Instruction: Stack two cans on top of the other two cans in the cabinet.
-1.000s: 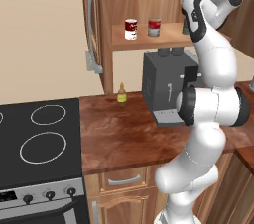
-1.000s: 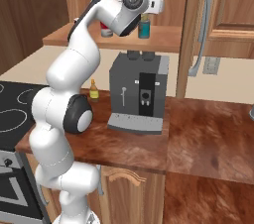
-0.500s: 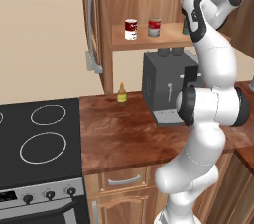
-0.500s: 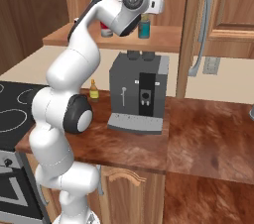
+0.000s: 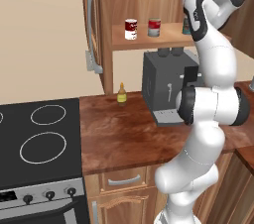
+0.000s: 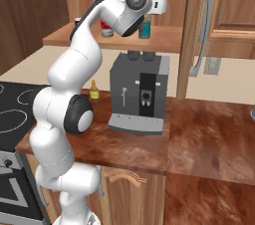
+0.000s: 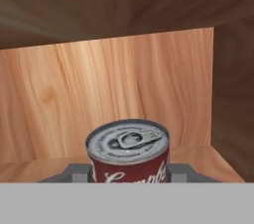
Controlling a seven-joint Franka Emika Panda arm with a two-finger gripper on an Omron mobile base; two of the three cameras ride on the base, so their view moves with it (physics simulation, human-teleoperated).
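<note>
Hand view | two-finger gripper [image 7: 129, 174] clamped on dark red white-lettered can [image 7: 128, 153], held inside brown wooden cabinet [image 7: 124, 94] | advice: centre over teal can [image 6: 145, 29], lower level, then release.

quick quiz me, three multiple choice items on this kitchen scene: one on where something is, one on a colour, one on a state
1. The yellow bottle stands
A. on the counter beside the coffee machine
B. on the stove
C. in a drawer

2. The can between the fingers is
A. teal
B. red with white lettering
C. green

3. The cabinet door is
A. shut
B. missing
C. open

Answers: 1 A, the bottle is on the wood counter just left of the machine; 2 B, the hand view shows the can's red side with white script; 3 C, the door is swung aside and the shelf is bare to view.
</note>
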